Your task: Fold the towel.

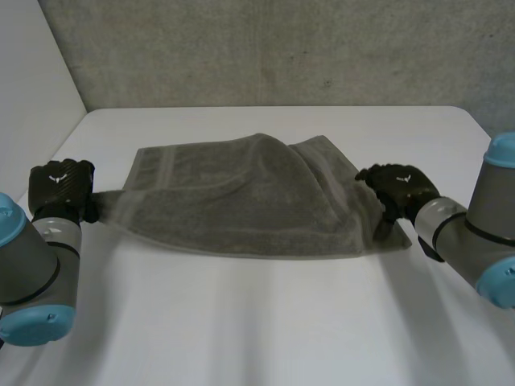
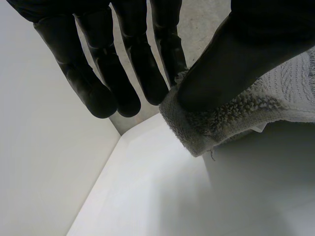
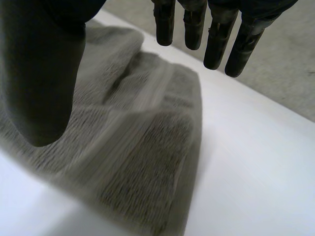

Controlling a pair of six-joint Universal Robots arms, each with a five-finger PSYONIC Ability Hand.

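Evidently starting a fold, the black left hand (image 2: 231, 69) pinches the grey terry towel (image 1: 241, 201) at its left corner, while the right hand (image 3: 39, 73) hangs open.

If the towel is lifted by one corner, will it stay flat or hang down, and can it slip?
Probably floppy: the towel shows soft folds and wrinkles. It likely will not slip easily, since its looped pile looks rough where the left robot hand pinches a corner.
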